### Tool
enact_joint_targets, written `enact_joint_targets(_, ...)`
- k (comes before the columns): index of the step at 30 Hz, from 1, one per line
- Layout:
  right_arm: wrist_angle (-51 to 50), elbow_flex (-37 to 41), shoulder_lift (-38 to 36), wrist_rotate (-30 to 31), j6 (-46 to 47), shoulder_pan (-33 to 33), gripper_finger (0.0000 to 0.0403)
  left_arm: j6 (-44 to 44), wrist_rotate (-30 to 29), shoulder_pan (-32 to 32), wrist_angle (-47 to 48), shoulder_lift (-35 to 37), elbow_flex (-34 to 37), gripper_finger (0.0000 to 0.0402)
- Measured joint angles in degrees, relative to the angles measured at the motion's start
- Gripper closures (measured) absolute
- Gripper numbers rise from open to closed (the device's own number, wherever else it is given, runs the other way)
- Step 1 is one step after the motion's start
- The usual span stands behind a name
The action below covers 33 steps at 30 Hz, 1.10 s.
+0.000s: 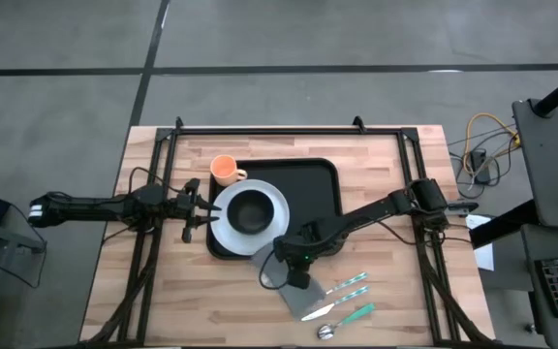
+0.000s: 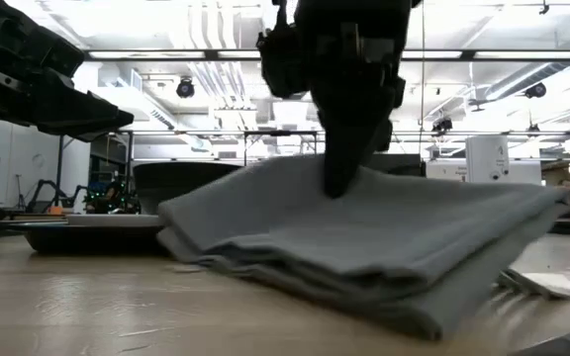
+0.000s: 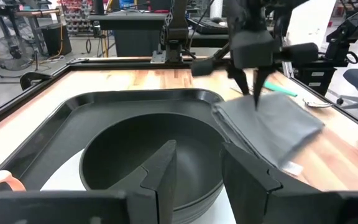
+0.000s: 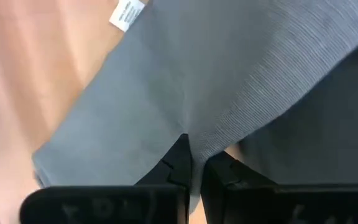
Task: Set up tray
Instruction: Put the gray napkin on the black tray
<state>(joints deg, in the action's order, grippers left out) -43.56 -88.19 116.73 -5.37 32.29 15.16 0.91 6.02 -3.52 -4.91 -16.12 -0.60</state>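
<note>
light: bright overhead strips | glare: tabletop [image 2: 87, 297] sheen | blur: right wrist view soft

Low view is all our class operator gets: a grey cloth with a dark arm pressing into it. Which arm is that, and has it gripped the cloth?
Observer: It is the right arm. The right end effector is pinched shut on a fold of the grey napkin.
Operator: Where does the napkin lie relative to the tray?
Observer: Beside the black tray, just off its near edge held above the wooden table, next to the cutlery.
Operator: What is already on the tray?
Observer: A white plate carrying a dark bowl, close to the tray's left edge, and an orange cup at its far left corner.
Operator: And the other arm?
Observer: The left end effector sits open at the plate's left rim.
</note>
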Motion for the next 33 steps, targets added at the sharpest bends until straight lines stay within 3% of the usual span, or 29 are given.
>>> enact_joint_targets(7,-4.5,-3.7,-1.4,6.0,-1.3,-0.4,0.0394,0.0,0.0,0.0,0.0,0.0,0.0,0.0297)
enact_joint_targets(33,-7.1,-3.1,-9.0,18.8,3.5,-1.7,0.0395,0.0,0.0,0.0,0.0,-0.7,0.0,0.0297)
